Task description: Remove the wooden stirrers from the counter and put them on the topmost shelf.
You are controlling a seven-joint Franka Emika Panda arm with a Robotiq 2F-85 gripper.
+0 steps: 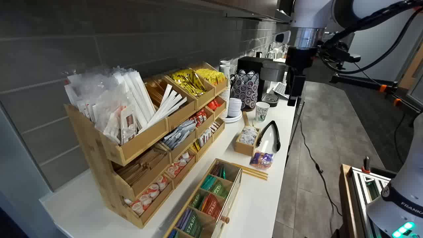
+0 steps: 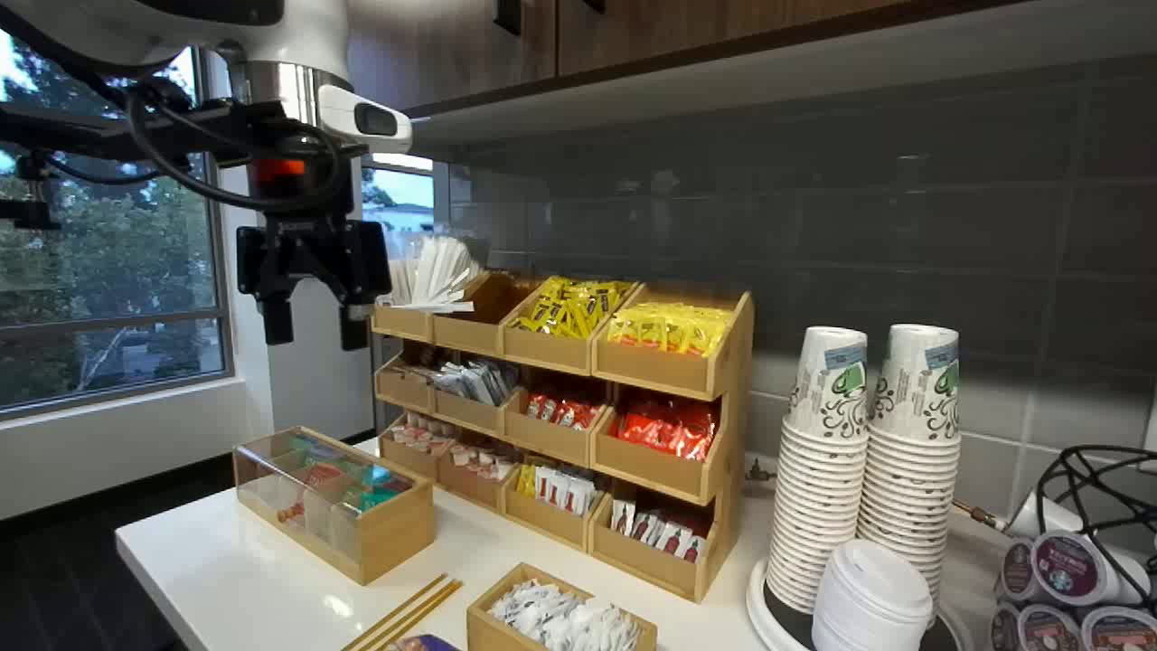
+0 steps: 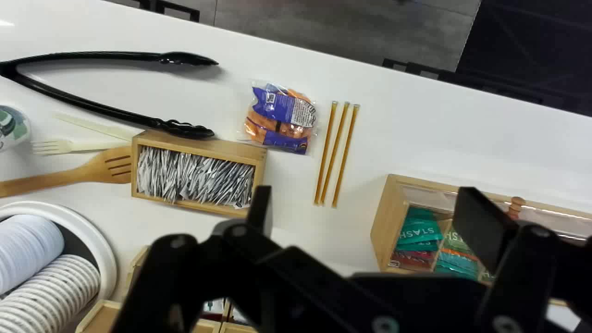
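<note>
Three thin amber wooden stirrers lie side by side on the white counter (image 1: 261, 211), seen in both exterior views (image 1: 251, 171) (image 2: 409, 616) and in the wrist view (image 3: 335, 153). My gripper (image 2: 316, 336) is open and empty, high above the counter; it also shows side-on in an exterior view (image 1: 293, 99). In the wrist view its fingers (image 3: 364, 192) stand wide apart, with the stirrers beyond them. The topmost shelf (image 1: 182, 114) of the wooden rack also shows in an exterior view (image 2: 547, 351). It holds white wrapped straws, brown sticks and yellow packets.
A tea box (image 3: 386, 222) and a box of white packets (image 3: 199, 147) flank the stirrers. A snack packet (image 3: 282, 118) lies close beside them. Black tongs (image 3: 92, 106), a wooden fork (image 3: 83, 173) and cup stacks (image 2: 818, 506) stand farther along. A cabinet (image 2: 633, 36) overhangs the rack.
</note>
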